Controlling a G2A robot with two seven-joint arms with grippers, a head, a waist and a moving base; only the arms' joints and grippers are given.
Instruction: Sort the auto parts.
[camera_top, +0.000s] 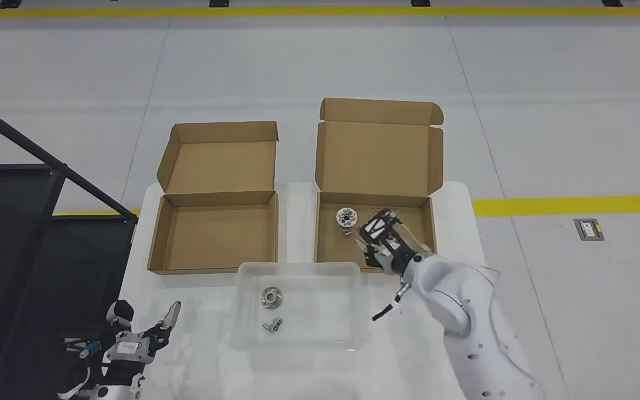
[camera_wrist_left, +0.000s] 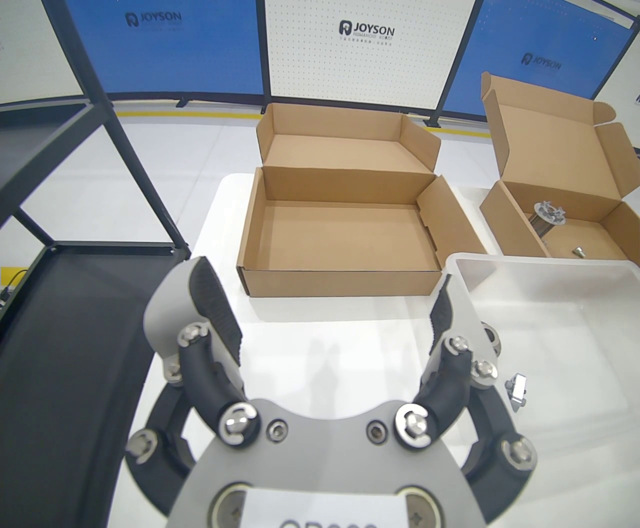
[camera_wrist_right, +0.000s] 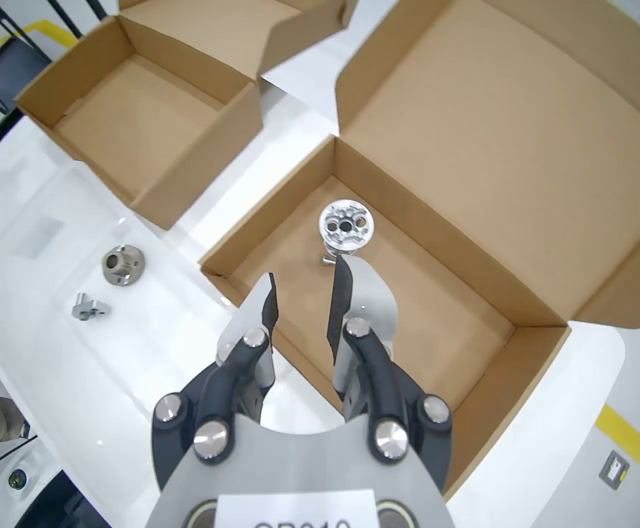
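Observation:
Two open cardboard boxes stand on the white table: the left box (camera_top: 214, 235) holds nothing, the right box (camera_top: 425, 215) holds a round silver flanged part (camera_top: 345, 217) (camera_wrist_right: 346, 229) and a small bolt (camera_wrist_right: 327, 259) beside it. In front, a clear plastic tray (camera_top: 345, 272) holds a grey hub (camera_top: 271, 296) (camera_wrist_right: 123, 263) and a small bracket (camera_top: 272, 325) (camera_wrist_right: 89, 309). My right gripper (camera_top: 381, 229) (camera_wrist_right: 305, 280) hovers open over the right box, just short of the flanged part, nothing between its fingers. My left gripper (camera_top: 140, 320) (camera_wrist_left: 320, 295) is open at the table's front left corner.
A black metal rack (camera_top: 45, 230) stands left of the table, close to the left arm. Bare table surface lies between the tray and the left gripper. Both box lids are folded open at the back.

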